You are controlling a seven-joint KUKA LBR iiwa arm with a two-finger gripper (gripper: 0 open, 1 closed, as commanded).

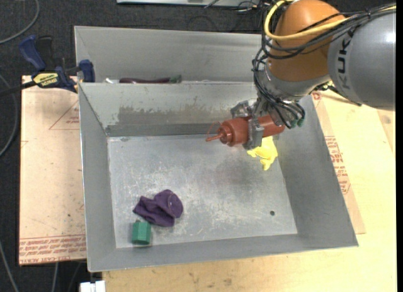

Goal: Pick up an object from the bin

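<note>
Bare bin floor (214, 190) beside purple cloth (158, 207)

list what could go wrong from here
The gripper holds the red toy sideways, with the pointed end sticking far out to one side, so it may tilt or slip out during the lift. The yellow thing lies right by the gripper and could get snagged and dragged along.

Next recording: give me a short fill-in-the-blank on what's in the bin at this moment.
1. The crumpled cloth in the lower-left corner of the bin is ____.
2. The small block beside it is ____.
3. The pointed thing at the gripper is ____.
4. The scrap just below the gripper is ____.

Missing words: purple; green; red; yellow.
</note>
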